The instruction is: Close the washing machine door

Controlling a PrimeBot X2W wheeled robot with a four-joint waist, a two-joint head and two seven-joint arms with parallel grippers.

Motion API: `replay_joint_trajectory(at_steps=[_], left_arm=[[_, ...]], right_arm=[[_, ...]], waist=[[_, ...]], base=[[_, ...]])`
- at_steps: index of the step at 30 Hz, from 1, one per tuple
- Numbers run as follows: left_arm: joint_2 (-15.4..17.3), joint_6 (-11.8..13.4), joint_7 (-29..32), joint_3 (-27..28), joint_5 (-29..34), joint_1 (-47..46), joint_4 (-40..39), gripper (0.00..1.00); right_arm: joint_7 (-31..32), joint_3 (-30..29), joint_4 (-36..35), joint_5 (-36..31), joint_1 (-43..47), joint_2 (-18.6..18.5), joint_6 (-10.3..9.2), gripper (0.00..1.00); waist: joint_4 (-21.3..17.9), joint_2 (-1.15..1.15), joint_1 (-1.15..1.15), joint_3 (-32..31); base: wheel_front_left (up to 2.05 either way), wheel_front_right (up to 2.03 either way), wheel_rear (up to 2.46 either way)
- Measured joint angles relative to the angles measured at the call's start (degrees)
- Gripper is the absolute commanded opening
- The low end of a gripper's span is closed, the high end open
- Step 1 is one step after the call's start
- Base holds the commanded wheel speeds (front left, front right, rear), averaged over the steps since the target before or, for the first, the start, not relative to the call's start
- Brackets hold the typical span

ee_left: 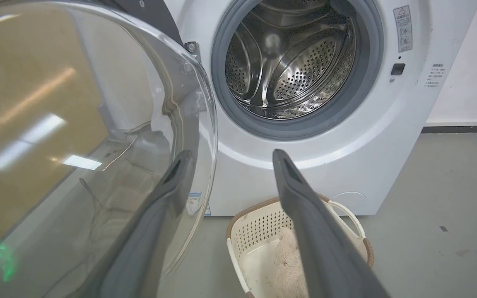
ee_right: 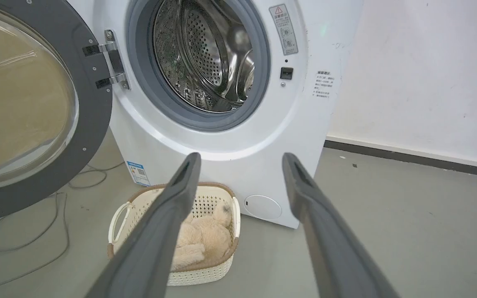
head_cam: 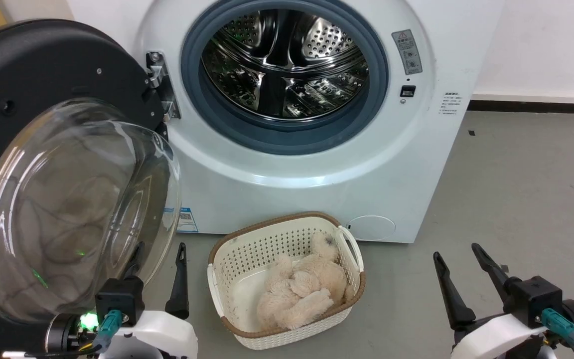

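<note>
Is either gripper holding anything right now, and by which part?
Nothing is held. The left gripper, close by the washing machine door, and the right gripper are both open.

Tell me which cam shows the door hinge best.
Right wrist view: the hinge sits unobstructed, both metal arms clear between the door and the washing machine. Head view shows the hinge too, foreshortened beside the door rim. Left wrist view catches its top bracket, the rest distorted behind the door glass.

Cream basket (head_cam: pixel 287 340) holding a fluffy plush toy (head_cam: pixel 307 286), grey floor (head_cam: pixel 516 199)
</note>
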Motion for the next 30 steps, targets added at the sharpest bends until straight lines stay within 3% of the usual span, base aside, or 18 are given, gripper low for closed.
replay_joint_trajectory(at_steps=[30], left_arm=[[0.0, 0.2, -3.6, 0.3, -1.4, 0.4, 0.5, 1.00]], right_arm=[[-3.5, 2.4, 2.0, 3.5, 0.0, -0.1, 0.00, 1.00]], waist=[[8.1, 0.00, 0.00, -0.8]], base=[[0.00, 0.00, 0.00]])
